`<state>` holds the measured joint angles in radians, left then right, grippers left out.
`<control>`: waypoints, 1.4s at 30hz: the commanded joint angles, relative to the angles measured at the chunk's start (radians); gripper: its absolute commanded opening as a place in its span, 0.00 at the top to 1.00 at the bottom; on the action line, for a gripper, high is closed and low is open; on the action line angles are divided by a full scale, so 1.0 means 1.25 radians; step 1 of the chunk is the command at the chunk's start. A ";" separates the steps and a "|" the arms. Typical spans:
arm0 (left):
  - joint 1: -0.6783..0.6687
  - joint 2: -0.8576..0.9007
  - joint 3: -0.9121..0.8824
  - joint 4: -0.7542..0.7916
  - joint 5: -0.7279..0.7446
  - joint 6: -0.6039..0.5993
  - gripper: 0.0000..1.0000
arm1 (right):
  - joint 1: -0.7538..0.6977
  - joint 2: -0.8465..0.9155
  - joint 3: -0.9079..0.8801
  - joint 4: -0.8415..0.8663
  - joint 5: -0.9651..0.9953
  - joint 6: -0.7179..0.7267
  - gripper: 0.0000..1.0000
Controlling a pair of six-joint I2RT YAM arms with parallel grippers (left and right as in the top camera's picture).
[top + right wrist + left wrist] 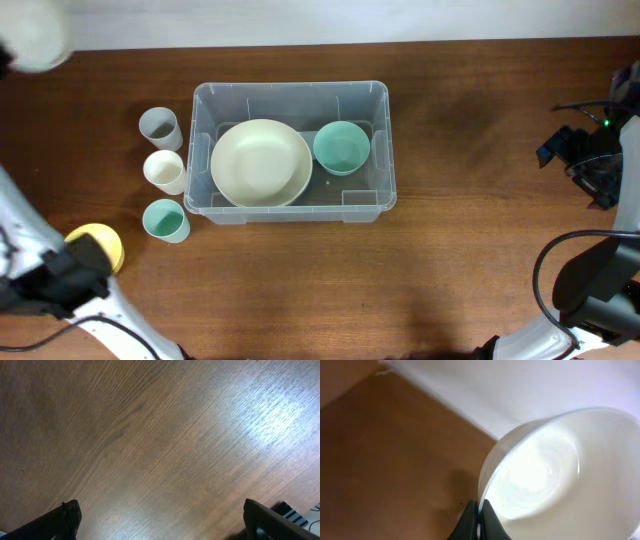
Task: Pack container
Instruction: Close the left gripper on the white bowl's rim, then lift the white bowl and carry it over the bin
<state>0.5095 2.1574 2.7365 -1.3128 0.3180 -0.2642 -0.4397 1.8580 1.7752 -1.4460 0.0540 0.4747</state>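
The clear plastic container (pixel 290 86) stands mid-table. It holds a large cream bowl (pixel 260 163) and a smaller teal bowl (pixel 342 147). My left gripper (pixel 480 520) is shut on the rim of a white bowl (pixel 555 475), held up off the table. That bowl shows blurred at the top left of the overhead view (pixel 32 35). My right gripper (pixel 160 510) is open and empty over bare wood at the far right of the table, well away from the container.
Three cups stand in a column left of the container: grey (pixel 160 127), cream (pixel 165 170) and teal (pixel 165 220). A yellow bowl (pixel 100 243) lies at the front left by my left arm. Cables and the right arm's base sit at the right edge (pixel 590 160).
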 commanded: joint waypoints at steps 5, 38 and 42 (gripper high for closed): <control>-0.354 -0.024 0.003 -0.096 0.081 0.197 0.99 | 0.001 0.002 -0.005 0.000 0.002 0.003 0.01; -0.688 0.348 -0.005 -0.117 -0.078 0.206 0.98 | 0.001 0.002 -0.005 0.000 0.002 0.003 0.01; -0.688 0.348 -0.005 -0.122 -0.078 0.206 0.97 | 0.001 0.002 -0.005 0.000 0.002 0.003 0.01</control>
<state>-0.3485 2.5755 2.7266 -1.4582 0.2268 -0.0219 -0.4397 1.8580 1.7748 -1.4464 0.0540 0.4751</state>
